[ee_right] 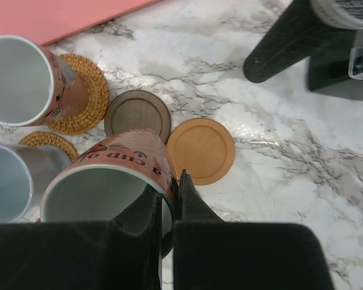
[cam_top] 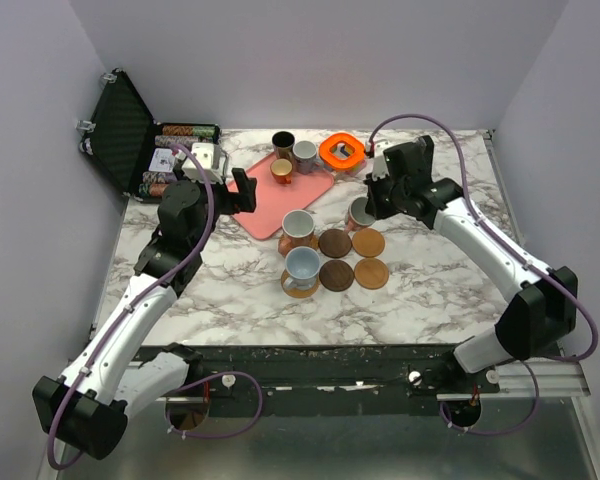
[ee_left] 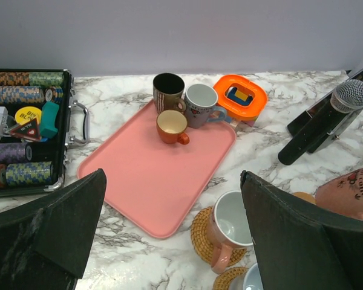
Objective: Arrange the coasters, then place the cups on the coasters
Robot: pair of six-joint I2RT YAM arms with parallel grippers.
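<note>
right wrist, pinkish-brown lettered cup (ee_right: 118, 156), pale inside, tilted

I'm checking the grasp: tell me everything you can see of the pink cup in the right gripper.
The pink cup looks ceramic, with black lettering on its side and a pale, empty inside. The right gripper is shut on its rim, one finger inside and one outside. It is tilted, beside a bare tan coaster. Its handle and base are hidden.

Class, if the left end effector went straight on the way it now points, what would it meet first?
Probably the pink tray, on its bare near part, though depth is unclear.
</note>
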